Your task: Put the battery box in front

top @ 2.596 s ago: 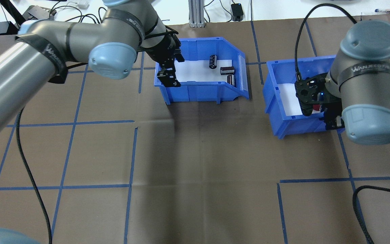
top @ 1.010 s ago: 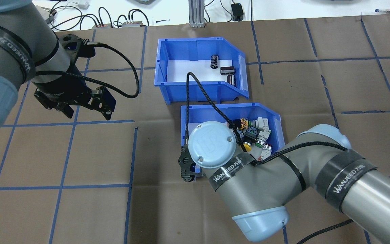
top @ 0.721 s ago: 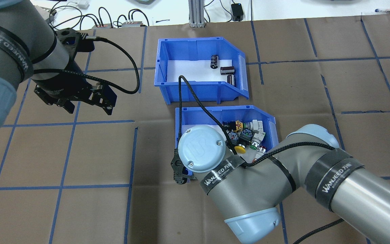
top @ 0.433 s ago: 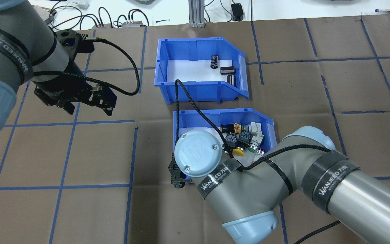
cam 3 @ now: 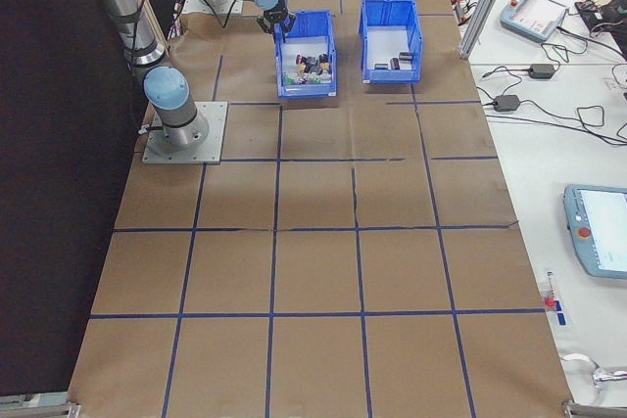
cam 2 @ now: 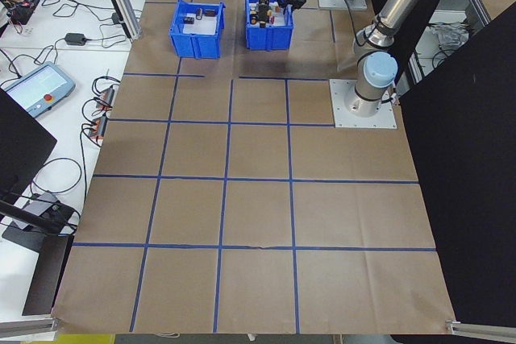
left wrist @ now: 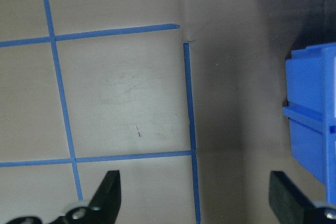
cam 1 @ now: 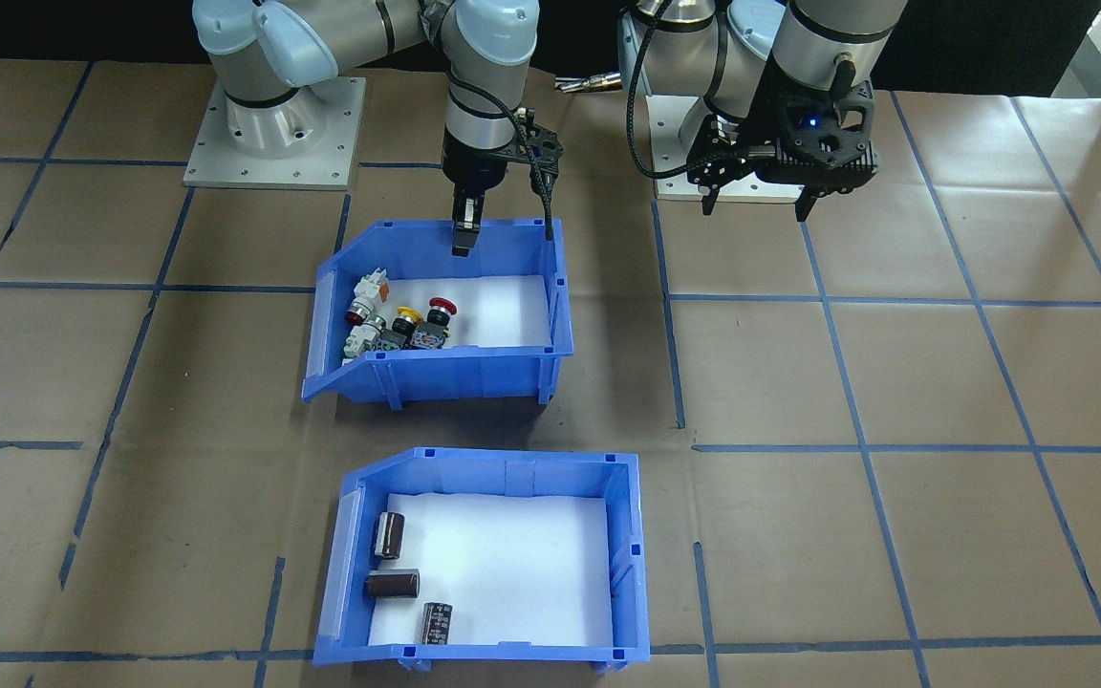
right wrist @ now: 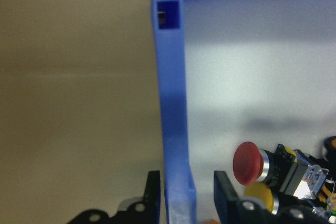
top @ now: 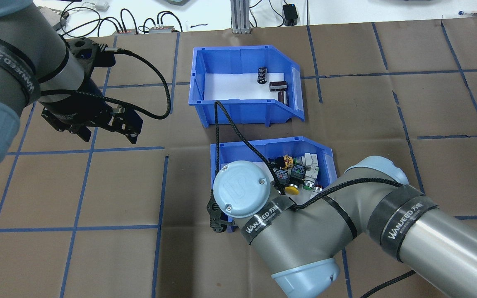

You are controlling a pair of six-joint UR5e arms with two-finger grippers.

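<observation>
Two blue bins sit on the brown paper-covered table point(top: 97, 256), one behind the other. Going from the left of the overhead view: the left gripper point(top: 106, 131) hangs over bare table, well apart from both bins, its fingers point(left wrist: 107, 195) spread wide with nothing between them; the wrist view shows only blue tape lines below and a bin edge at the far right.

Toward the middle, the battery box point(top: 244, 112) stands on the far side of the table, away from the robot, its sloped cut-away end pointing to the view's right. Three dark cylinders point(top: 272, 85) lie on its white floor near that sloped end. No gripper touches it.

Just nearer the robot, close beside it but apart, sits the switch bin point(top: 246, 145) holding coloured push-button switches point(top: 294, 174). The right gripper point(right wrist: 182, 195) straddles this bin's wall, one finger outside and one inside, opening to let go of it; the contact itself falls at the frame edge. A red button point(right wrist: 247, 162) lies just inside.
</observation>
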